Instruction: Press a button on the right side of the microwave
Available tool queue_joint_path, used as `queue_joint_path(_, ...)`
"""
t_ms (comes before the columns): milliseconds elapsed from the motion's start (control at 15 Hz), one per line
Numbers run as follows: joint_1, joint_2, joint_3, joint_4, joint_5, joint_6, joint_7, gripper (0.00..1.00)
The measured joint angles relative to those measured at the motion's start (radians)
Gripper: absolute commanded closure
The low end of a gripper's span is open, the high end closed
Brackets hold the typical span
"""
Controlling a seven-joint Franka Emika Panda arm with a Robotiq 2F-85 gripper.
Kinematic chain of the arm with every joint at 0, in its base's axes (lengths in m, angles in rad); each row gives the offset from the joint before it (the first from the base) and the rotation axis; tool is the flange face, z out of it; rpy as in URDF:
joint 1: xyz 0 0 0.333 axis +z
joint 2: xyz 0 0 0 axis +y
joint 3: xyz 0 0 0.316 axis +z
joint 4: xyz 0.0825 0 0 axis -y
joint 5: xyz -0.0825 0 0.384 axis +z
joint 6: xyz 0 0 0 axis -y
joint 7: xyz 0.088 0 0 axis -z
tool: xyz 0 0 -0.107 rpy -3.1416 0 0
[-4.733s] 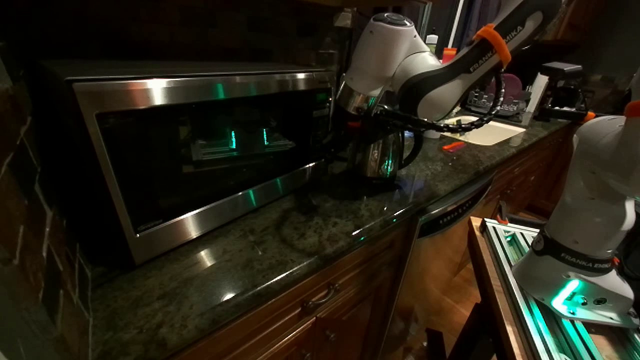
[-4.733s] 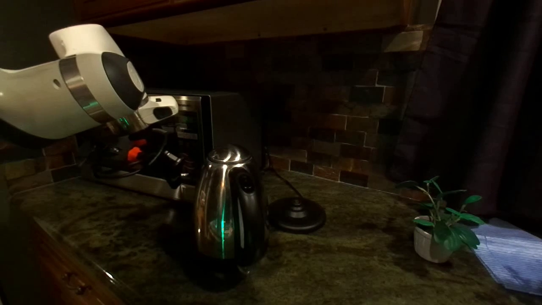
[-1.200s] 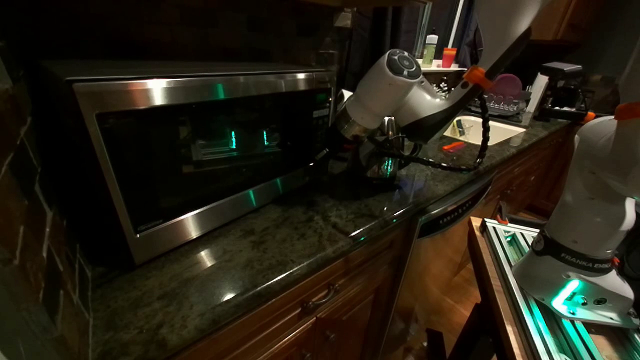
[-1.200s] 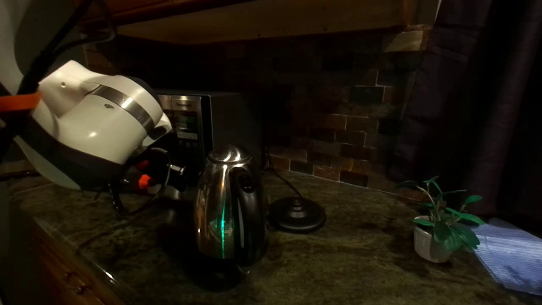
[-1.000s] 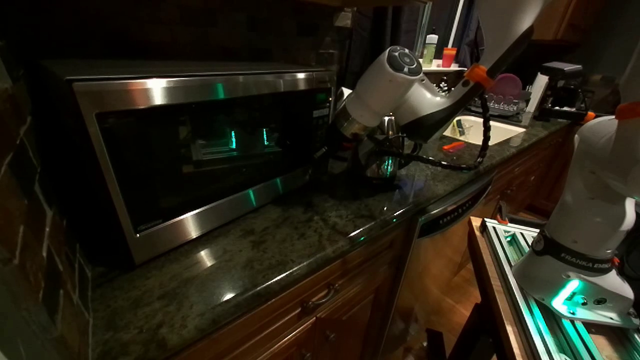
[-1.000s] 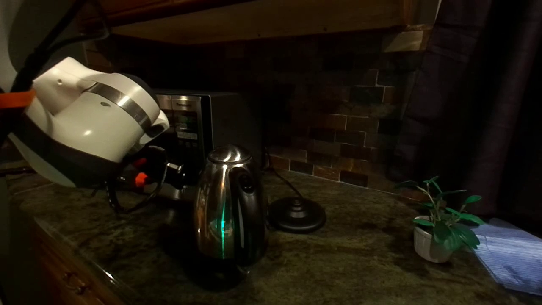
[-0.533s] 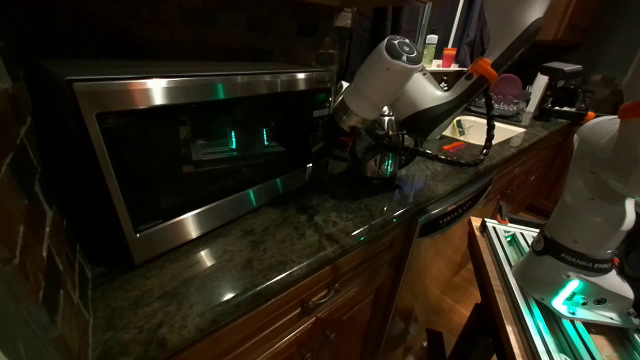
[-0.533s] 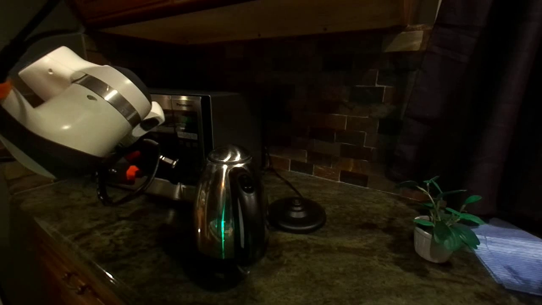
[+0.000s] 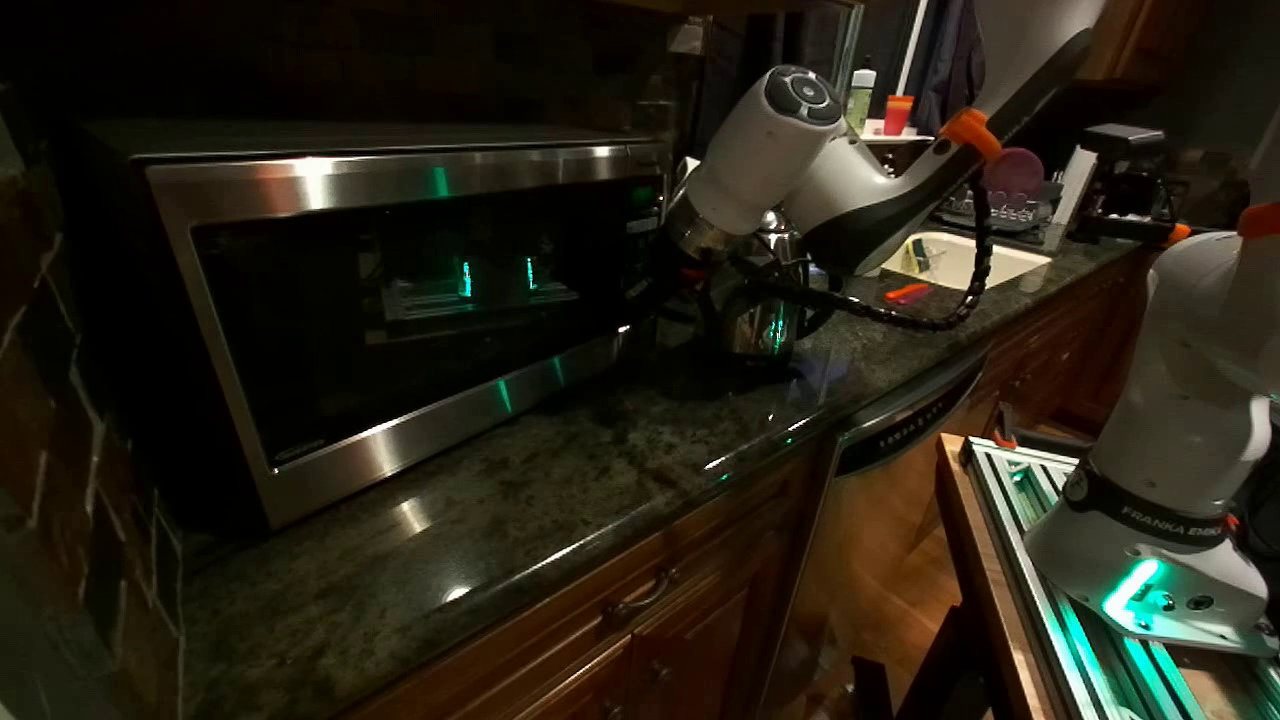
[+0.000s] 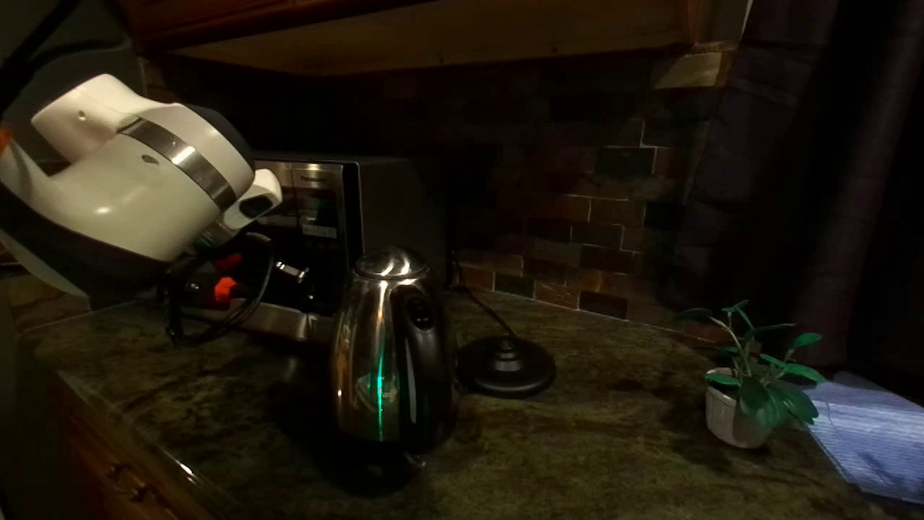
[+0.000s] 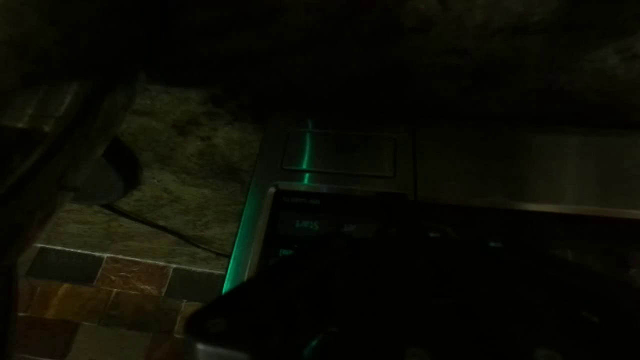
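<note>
Steel-framed, the microwave point(image 9: 400, 300) has the gripper point(image 10: 299, 285) near its control strip point(image 10: 321, 230), spread or pressed together I cannot tell, approach seemingly mostly done, press probably left.

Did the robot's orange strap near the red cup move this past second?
Yes: in an exterior view the orange strap has risen slightly and sits farther right of the red cup.
</note>
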Motion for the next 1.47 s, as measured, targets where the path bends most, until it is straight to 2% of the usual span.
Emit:
queue_joint_path(800,-0.003,0.005,-0.003,-0.001,0.011,-0.006,-0.016,1.00)
queue_joint_path(1000,-0.006,0.007,-0.007,0.005,-0.063,-0.005,0.015,1.00)
queue_joint_path(1267,-0.006,0.009,-0.008,0.001,-0.233,-0.001,0.161,1.00)
queue_joint_path(1467,-0.006,0.009,-0.008,0.000,-0.256,0.000,0.188,1.00)
